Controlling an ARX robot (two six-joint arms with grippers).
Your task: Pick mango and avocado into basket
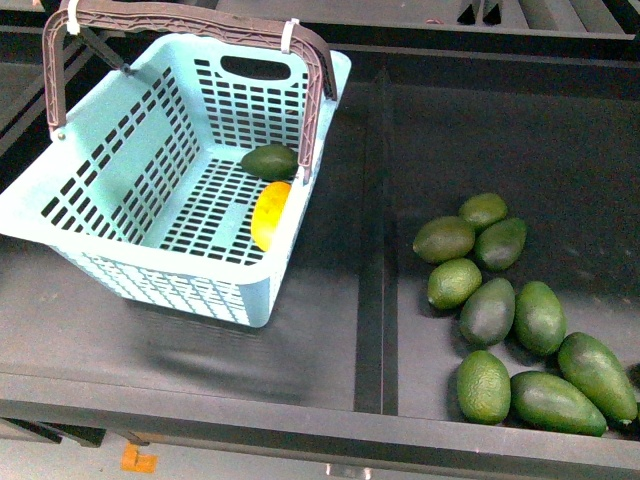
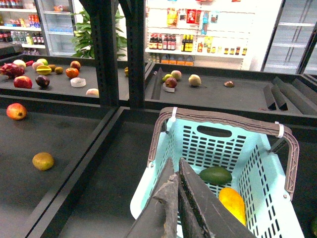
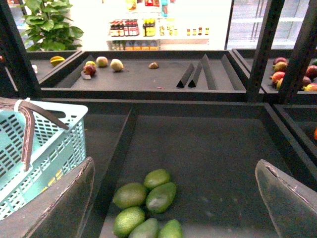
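The teal basket (image 1: 110,190) stands on the left of the dark shelf. Inside it, against the right wall, lie the yellow mango (image 1: 269,213) and the dark green avocado (image 1: 270,161). The left wrist view shows the same basket (image 2: 262,163) with the avocado (image 2: 215,175) and the mango (image 2: 232,202) on its floor. My left gripper (image 2: 175,171) is shut and empty, hanging above the basket's near rim. My right gripper (image 3: 178,173) is open with nothing between its fingers, above the loose avocados (image 3: 146,201). Neither arm shows in the front view.
Several green avocados (image 1: 515,315) lie in a cluster on the right half of the shelf. A raised divider (image 1: 370,240) separates that half from the basket's side. The brown handles (image 1: 200,25) arch over the basket. Other fruit (image 2: 43,160) lies on neighbouring shelves.
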